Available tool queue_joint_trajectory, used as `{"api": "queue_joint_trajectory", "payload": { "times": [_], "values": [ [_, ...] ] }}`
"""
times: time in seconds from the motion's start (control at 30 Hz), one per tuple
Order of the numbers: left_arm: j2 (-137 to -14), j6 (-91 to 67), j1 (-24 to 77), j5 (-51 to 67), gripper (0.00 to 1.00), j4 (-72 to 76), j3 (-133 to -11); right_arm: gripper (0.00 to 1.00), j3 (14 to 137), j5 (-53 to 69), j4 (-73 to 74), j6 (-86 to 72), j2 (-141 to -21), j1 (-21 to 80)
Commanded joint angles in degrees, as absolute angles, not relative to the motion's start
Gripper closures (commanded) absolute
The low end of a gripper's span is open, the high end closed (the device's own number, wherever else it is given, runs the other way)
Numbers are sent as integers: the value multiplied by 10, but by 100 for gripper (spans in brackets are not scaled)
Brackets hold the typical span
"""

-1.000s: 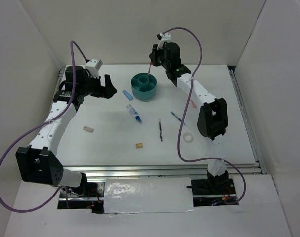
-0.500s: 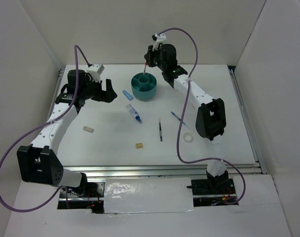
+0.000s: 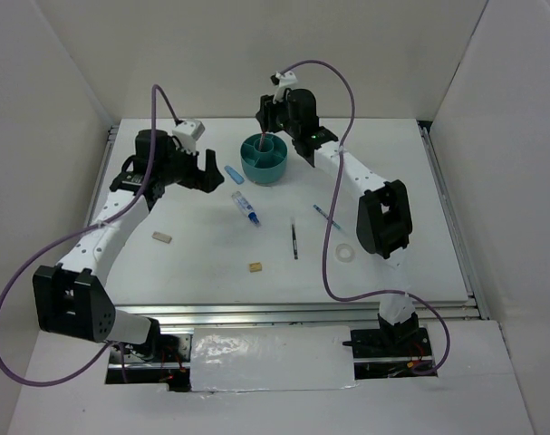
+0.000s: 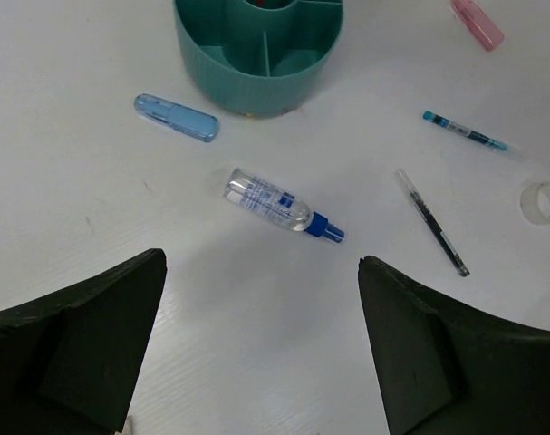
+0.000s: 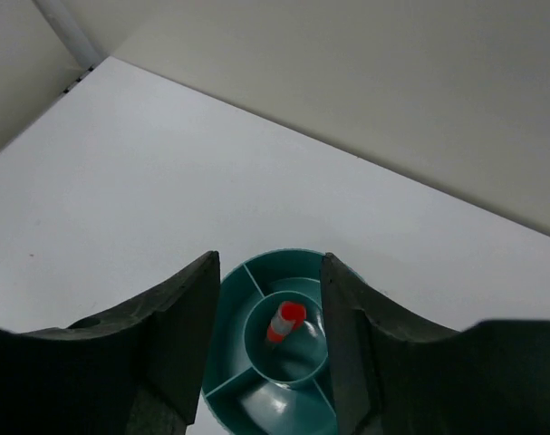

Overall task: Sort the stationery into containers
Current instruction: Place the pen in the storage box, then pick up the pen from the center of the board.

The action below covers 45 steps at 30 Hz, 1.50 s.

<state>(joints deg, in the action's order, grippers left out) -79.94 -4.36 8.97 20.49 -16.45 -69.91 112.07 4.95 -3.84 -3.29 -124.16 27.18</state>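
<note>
White table [image 3: 392,172] and white walls fill the overhead view, with the teal organiser [image 3: 265,159] toward the far middle. Above it hangs the right pincer [image 3: 266,120], and a red pen [image 3: 263,138] stands in the organiser's central cup. The left pincer [image 3: 207,169] hovers left of the organiser, just beside a light blue eraser [image 3: 234,174]. Nearer than the organiser lie a blue-white bottle [image 3: 247,207], a dark pen [image 3: 294,241], a teal pen [image 3: 325,215], a tape ring [image 3: 346,253] and two tan blocks [image 3: 162,237] [image 3: 255,266]. From the left wrist, the bottle lies on its side below the organiser and well apart from it; its label carries blue print too small to read. A pink eraser [image 4: 478,23] sits right of the organiser. Both black fingers [image 4: 84,335] are spread wide over bare table, gripping and touching nothing. From the right wrist, the fingers [image 5: 179,326] stand parted high over the organiser, framing its central cup; the red pen leans there alone, apart from both fingers, so this pincer holds nothing.
</note>
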Motion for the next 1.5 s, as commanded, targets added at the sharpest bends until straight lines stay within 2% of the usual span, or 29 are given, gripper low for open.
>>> {"api": "queue_joint_trajectory", "payload": {
  "times": [0.0,0.03,0.13,0.3,0.5,0.6,0.63,0.83,1.0,1.27,1.33,1.43,1.47],
  "values": [
    [-795,-15,129,182,1,-149,-686,44,1120,59,-55,-31,-1245,277],
    [-795,-13,138,177,1,-151,-684,37,1120,60,-54,-36,-1244,277],
    [-795,-24,179,159,1,-157,-668,30,1135,67,-23,-75,-1222,272],
    [-780,-57,256,156,7,-144,-624,29,1131,75,44,-133,-1144,242],
    [-802,-112,384,98,9,-113,-594,29,994,78,92,-138,-952,151],
    [-838,-161,433,56,1,-105,-601,29,917,68,125,-124,-872,103],
    [-872,-204,453,6,1,-121,-625,29,898,66,134,-122,-854,91],
    [-1024,-272,468,-35,2,-187,-750,28,740,71,136,-124,-716,11],
    [-1129,-291,482,-91,21,-231,-818,28,678,89,134,-127,-663,-27],
    [-1200,-285,490,-96,31,-234,-840,29,662,121,129,-141,-673,-66],
    [-1214,-273,490,-113,41,-229,-837,30,660,128,121,-140,-678,-67],
    [-1219,-258,490,-132,64,-230,-833,32,665,158,120,-138,-686,-66],
    [-1215,-252,489,-132,75,-231,-829,32,668,168,123,-138,-687,-62]
  ]
}}
